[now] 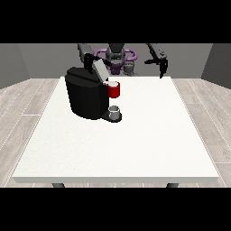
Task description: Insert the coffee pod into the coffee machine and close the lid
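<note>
Coffee machine (pixel 86 97): black, on the tabletop (pixel 135 144) at the view's left rear; lid (pixel 100 68) tilted up, open.
Red pod holder (pixel 113 90): at the machine's front, above a small grey cup (pixel 115 111).
Coffee pod: cannot tell where it is.
Hand at the view's right (pixel 161 63): raised past the far edge, fingers hanging relaxed, holding nothing.
Hand at the view's left (pixel 88 59): behind the lid; fingers unclear.

One front view looks down across the table (pixel 135 149) toward the robot (pixel 116 56).
</note>
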Controlling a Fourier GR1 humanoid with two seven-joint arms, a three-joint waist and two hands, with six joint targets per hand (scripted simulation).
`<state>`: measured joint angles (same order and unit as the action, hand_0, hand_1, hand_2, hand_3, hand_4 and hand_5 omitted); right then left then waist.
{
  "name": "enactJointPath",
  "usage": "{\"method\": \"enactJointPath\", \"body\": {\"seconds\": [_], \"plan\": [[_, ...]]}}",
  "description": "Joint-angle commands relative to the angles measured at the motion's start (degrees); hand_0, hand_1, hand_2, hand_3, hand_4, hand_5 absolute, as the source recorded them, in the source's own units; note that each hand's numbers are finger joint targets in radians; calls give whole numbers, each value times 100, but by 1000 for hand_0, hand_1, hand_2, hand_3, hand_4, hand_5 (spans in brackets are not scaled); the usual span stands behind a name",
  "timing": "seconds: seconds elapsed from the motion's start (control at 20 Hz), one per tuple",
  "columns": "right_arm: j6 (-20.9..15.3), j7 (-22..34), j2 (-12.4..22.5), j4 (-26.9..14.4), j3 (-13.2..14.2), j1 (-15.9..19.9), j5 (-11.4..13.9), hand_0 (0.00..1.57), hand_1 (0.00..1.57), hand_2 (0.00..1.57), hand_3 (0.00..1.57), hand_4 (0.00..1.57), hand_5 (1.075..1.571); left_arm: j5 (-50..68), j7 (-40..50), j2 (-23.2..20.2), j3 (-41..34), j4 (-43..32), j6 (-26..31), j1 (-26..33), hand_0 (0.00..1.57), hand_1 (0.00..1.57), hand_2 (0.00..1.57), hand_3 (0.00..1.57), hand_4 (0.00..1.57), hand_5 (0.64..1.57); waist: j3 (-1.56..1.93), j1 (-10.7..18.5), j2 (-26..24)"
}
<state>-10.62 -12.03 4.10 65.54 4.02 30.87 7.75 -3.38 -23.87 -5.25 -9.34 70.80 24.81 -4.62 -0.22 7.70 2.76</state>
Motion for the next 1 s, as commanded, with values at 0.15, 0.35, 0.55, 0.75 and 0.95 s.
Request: {"method": "enactJointPath", "body": {"seconds": [0.15, 0.35, 0.55, 0.75, 0.95], "plan": [[199, -347, 212, -445, 273, 442, -195, 0, 0, 0, 0, 363, 1571, -59, -481, -331, -106, -155, 15, -199, 0, 0, 0, 0, 363, 1571, 22, -34, 459], [-1, -13, 57, -550, 98, 744, -5, 0, 0, 0, 0, 396, 1571, -3, -27, 34, 73, -80, -211, -392, 0, 0, 0, 0, 396, 1571, 21, 46, 427], [-127, 76, -127, -538, -41, 792, 79, 0, 0, 0, 0, 427, 1571, 109, 15, -147, -72, -268, -105, -374, 0, 0, 0, 0, 369, 1571, 21, 61, 369], [43, -49, 12, -625, -175, 862, 225, 0, 0, 0, 0, 454, 1571, 71, -306, -217, -78, -404, -77, -364, 0, 0, 0, 0, 381, 1571, 21, 100, 433], [-92, 425, -103, -463, -337, 1345, 340, 0, 0, 0, 0, 421, 1571, 147, -315, -342, -174, -734, 48, -576, 0, 0, 0, 0, 354, 1571, 18, 169, 519]]}}
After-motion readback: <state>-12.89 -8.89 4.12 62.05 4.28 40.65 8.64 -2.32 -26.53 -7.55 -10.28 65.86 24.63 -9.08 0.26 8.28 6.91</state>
